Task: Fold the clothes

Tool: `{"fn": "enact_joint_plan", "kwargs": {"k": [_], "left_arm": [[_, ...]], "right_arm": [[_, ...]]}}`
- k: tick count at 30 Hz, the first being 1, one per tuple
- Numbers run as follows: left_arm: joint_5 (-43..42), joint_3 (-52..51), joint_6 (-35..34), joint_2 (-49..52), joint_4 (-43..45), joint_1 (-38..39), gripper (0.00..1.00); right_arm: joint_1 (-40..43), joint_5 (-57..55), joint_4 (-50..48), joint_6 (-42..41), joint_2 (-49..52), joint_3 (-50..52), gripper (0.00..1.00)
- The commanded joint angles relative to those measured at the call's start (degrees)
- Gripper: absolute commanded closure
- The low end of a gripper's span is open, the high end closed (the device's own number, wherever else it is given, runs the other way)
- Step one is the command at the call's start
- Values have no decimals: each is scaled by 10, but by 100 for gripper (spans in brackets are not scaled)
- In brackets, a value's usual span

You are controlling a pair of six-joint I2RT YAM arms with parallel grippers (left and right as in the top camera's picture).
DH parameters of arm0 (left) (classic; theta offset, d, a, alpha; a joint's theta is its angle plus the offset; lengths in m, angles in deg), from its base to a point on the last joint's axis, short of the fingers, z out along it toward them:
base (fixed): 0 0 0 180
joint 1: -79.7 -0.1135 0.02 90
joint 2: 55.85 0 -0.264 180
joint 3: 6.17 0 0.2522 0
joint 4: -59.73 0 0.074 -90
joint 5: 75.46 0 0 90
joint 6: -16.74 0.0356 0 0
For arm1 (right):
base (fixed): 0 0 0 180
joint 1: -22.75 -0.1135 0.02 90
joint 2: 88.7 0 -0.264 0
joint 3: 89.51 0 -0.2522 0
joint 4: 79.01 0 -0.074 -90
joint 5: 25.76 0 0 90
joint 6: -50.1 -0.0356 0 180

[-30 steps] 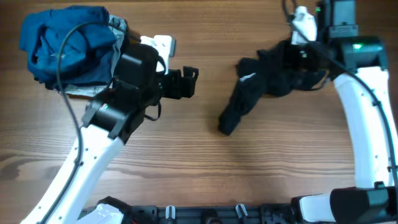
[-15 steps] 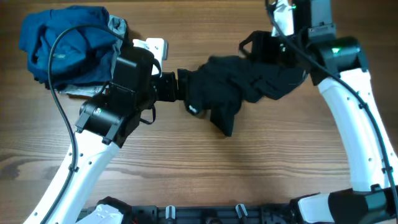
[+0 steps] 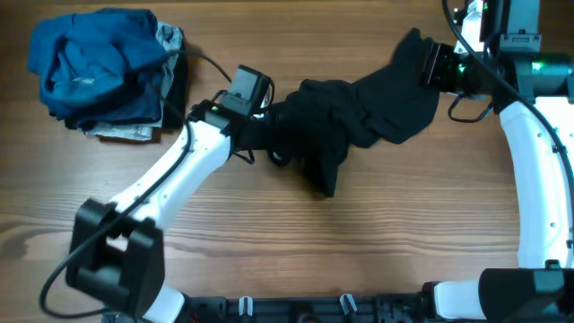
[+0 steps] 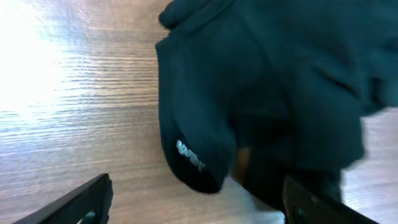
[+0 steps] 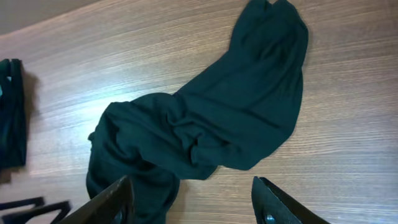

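A black garment [image 3: 359, 126] lies rumpled on the wooden counter [image 3: 377, 251], stretched in a slanting band: its narrower end points up and to the right, its bulkier, bunched end lies lower left, and a short flap [image 3: 323, 175] sticks out from that bunched end toward the near edge. The left arm [image 3: 179, 170] reaches in to the garment's bunched left end, and the left jaws are right at the cloth there. In the left wrist view those jaws stand wide apart, one finger [image 4: 81, 199] over bare wood and the other finger [image 4: 311, 205] at the edge of the dark fabric [image 4: 261, 93]; nothing is pinched between them. A small pale printed mark [image 4: 189, 155] shows on a rounded fold of the garment between the two fingers. The right arm [image 3: 538, 179] comes in at the garment's upper right end. The right jaws are also spread wide, with both fingers [image 5: 109, 199] clear of the cloth [image 5: 211, 124] and gripping nothing. A pile of blue clothes [image 3: 94, 67] sits well apart from the garment, off to its left, resting on some grey and dark pieces.
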Motion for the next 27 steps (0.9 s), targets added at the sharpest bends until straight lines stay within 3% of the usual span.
{"fn": "enact_joint_plan", "kwargs": {"k": [1,2,3,9,19,21,24,27], "left_arm": [[-5,7,-36,39,18,0,35],[-17,7,-36,43,18,1,46],[-31,7,-35,45,13,5,47],[79,7,-28,54,6,73,39],[147,7,-1,96,22,102,42],[147,7,-4,107,35,102,46],[146,7,-17,112,42,102,60],[139,7,-21,112,50,102,66]], "right_arm": [[2,-27,3,7,-11,-13,39],[2,-36,5,7,-11,-13,38],[2,-42,7,7,-11,-13,38],[2,-45,7,8,-3,-11,37],[2,-47,9,19,-3,-11,36],[2,-47,9,19,-3,-11,36],[2,-47,8,20,-3,-11,36],[2,-55,8,20,-3,-11,36]]}}
